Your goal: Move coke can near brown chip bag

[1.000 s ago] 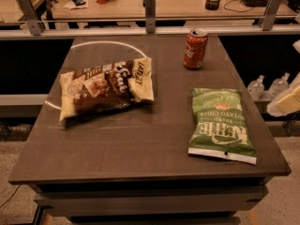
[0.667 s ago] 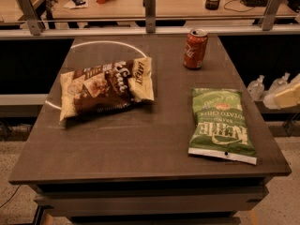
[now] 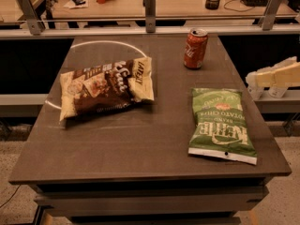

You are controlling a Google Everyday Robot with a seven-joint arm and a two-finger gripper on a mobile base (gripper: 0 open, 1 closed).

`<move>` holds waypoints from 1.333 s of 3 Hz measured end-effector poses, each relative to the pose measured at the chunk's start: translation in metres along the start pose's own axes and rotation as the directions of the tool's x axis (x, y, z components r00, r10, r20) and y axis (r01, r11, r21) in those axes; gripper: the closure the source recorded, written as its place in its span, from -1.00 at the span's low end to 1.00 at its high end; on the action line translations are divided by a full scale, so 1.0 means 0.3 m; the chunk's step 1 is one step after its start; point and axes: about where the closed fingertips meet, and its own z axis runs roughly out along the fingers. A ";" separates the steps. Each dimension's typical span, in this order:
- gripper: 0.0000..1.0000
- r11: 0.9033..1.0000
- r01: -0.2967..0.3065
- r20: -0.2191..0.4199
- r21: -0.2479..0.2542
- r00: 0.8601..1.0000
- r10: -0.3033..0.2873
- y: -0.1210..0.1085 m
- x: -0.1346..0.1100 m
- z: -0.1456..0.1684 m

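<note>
Coke can stands upright at one o'clock on the table, well apart from the brown chip bag at nine o'clock, gripper off the three o'clock edge, empty, whether open or closed impossible to tell, so by my read the whole move is left.

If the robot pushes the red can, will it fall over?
It might: the can stands upright, tall and narrow, so a high push could tip it. Lying down, its round side would likely roll. The gripper is at the picture's right edge, apart from it.
</note>
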 end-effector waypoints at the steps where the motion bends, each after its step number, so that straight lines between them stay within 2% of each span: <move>1: -1.00 0.996 -0.080 0.075 0.029 0.994 0.077 -0.042 0.012 0.078; 2: -1.00 0.992 -0.118 0.128 0.034 0.985 0.112 -0.069 0.026 0.158; 4: -1.00 0.990 -0.134 0.137 0.051 0.983 0.126 -0.077 0.031 0.180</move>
